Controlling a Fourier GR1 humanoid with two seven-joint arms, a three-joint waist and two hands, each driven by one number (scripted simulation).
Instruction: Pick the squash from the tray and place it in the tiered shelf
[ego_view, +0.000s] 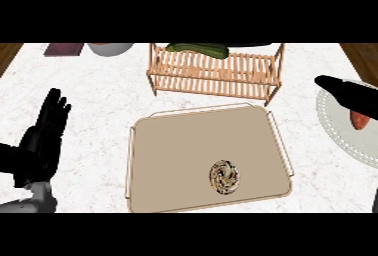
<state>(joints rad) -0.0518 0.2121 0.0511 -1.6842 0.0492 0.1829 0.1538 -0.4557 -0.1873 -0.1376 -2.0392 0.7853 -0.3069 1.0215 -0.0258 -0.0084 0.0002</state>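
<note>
Zucchini (198, 48) lies dark green on the top tier of the wooden slatted shelf (214, 75), at the upper middle of the frame. Left hand (40, 140) stands at the left edge, fingers straight and pointing up, open and holding nothing, its grey forearm rising from the lower left corner. Right hand (353, 95) shows at the right edge as a black shape over a white plate (339, 132), just above an orange-red item (359, 120); whether its fingers are open or curled cannot be told. The beige tray (170, 155) fills the centre, bearing a round striped squash (224, 177) near its lower right
</note>
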